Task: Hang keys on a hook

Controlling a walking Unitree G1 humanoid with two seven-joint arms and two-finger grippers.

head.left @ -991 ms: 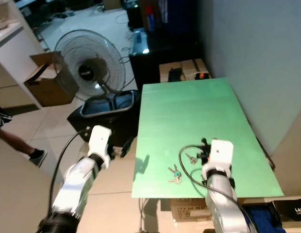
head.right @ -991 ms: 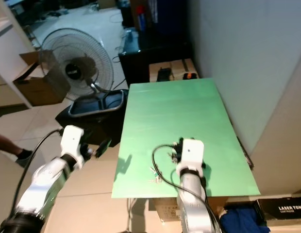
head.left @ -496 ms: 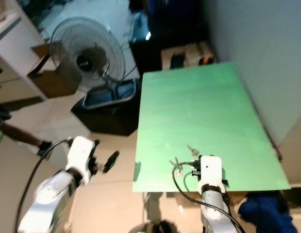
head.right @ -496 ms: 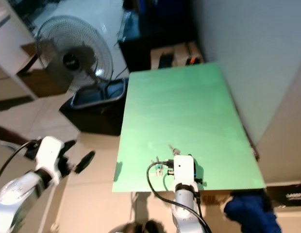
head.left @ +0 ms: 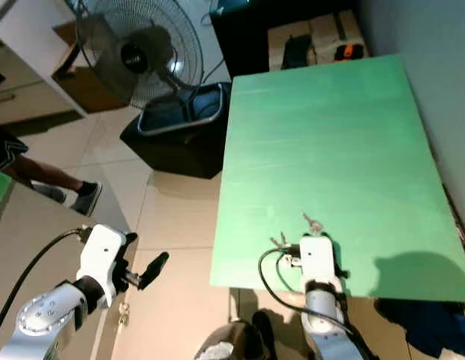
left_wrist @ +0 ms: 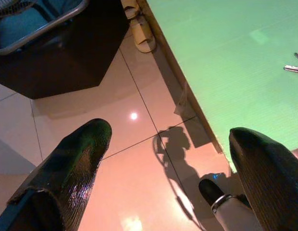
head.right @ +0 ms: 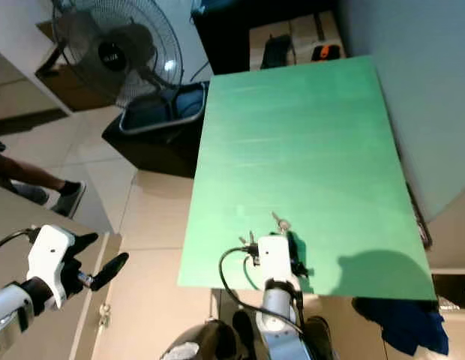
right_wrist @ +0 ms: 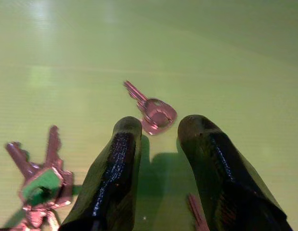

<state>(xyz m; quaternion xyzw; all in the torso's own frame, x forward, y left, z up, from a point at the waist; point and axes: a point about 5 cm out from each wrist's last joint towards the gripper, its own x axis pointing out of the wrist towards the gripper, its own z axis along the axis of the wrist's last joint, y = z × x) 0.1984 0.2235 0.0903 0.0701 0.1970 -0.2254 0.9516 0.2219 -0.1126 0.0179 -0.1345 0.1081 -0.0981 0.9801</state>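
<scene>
Green table [head.left: 322,135]: large flat slab, matte, faintly streaked, pale under the light. All keys lie on its near edge, below my right arm.

Right gripper [right_wrist: 158,126]: 2 glossy black fingers [right_wrist: 117,163], rounded tips, a narrow gap between them, holding nothing. It hangs low over the table, tips just short of the single key. This is the nearer arm by far.

Left gripper [left_wrist: 168,139]: fingers spread wide, nothing held, out over the tiled floor [left_wrist: 115,144] beside the table edge, well apart from the keys.

Key bunch [right_wrist: 38,180]: several toothed metal blades fanned from 1 green tag, lying flat, off to one side of my right fingers rather than between them. I judge this the bunch meant for the hook, so the wrist must shift sideways toward it before closing.

Single key [right_wrist: 150,108]: thin, pinkish metal, flat on the table, rounded bow with a hole nearest my tips, blade pointing away at a slant. Its long axis runs roughly along my reach, slightly skewed.

Key tip [right_wrist: 194,216]: 1 more slim blade, partly hidden under my right finger.

No hook can be made out.
</scene>
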